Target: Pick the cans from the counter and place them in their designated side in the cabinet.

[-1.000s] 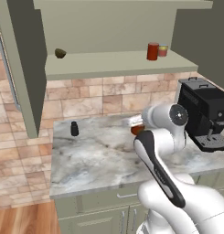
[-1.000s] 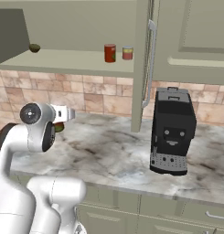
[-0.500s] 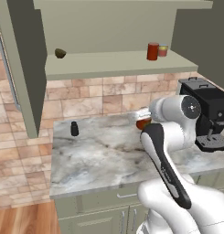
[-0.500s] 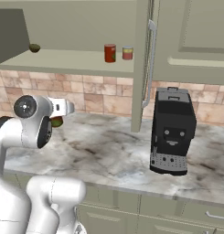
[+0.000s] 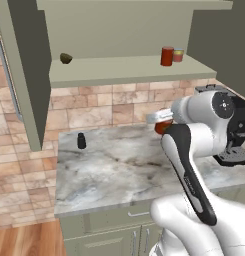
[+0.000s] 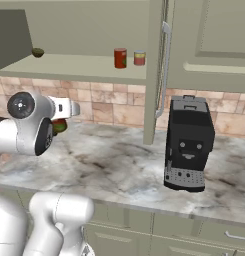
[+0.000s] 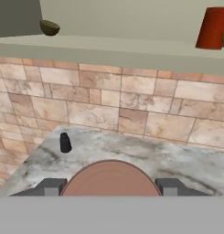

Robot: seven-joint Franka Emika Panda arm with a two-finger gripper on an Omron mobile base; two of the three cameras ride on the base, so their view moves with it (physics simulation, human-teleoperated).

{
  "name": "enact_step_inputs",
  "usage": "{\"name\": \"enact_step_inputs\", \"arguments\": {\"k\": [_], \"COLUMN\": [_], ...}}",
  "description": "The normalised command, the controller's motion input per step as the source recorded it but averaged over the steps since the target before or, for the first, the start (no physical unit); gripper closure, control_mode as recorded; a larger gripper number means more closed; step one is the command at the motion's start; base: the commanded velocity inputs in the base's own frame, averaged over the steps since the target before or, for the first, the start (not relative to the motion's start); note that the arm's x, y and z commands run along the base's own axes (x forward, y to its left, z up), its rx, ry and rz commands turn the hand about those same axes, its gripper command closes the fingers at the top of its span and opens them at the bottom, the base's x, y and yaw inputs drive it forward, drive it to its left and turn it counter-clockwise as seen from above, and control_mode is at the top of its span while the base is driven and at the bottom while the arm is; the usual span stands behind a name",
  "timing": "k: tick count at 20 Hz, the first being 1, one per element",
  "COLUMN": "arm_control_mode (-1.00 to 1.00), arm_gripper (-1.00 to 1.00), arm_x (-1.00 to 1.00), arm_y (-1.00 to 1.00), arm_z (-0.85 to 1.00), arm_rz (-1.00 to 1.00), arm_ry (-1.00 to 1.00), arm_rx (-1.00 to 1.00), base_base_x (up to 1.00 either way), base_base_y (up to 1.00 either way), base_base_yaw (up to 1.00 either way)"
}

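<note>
Gripping red can [image 7: 111, 179] in claw [image 7: 109, 187]

Behind everything you have a brick-patterned wall [image 5: 119, 107] in tan and pink, running across the middle of the left base view. At its lower left you see a strip of wood floor [image 5: 24, 240]. A black coffee machine [image 6: 189, 145] stands right of centre in the right base view.

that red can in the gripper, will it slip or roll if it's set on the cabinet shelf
The can looks like a rigid, smooth cylinder, so it probably won't deform, though it could slide against the fingers flanking it. Set upright on the flat shelf, it should stand, as the two cans there do. Tipped on its side, its round wall would likely roll.
</note>
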Motion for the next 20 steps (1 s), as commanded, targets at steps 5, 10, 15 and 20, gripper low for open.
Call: {"name": "enact_step_inputs", "arguments": {"k": [5, 10, 15, 20], "arm_control_mode": [-1.00, -1.00, -1.00, -1.00], "arm_gripper": [1.00, 1.00, 1.00, 1.00], "arm_x": [-0.14, -0.12, -0.09, 0.00], "arm_y": [-0.04, -0.07, -0.08, -0.11], "arm_z": [0.36, 0.32, 0.32, 0.28], "arm_rz": [0.00, 0.00, 0.00, 0.00], "arm_ry": [-0.03, -0.03, -0.03, -0.04], "arm_rx": [0.00, 0.00, 0.00, -0.01], "base_base_x": [0.00, 0.00, 0.00, 0.00], "base_base_y": [0.00, 0.00, 0.00, 0.00], "base_base_yaw": [0.00, 0.00, 0.00, 0.00]}}
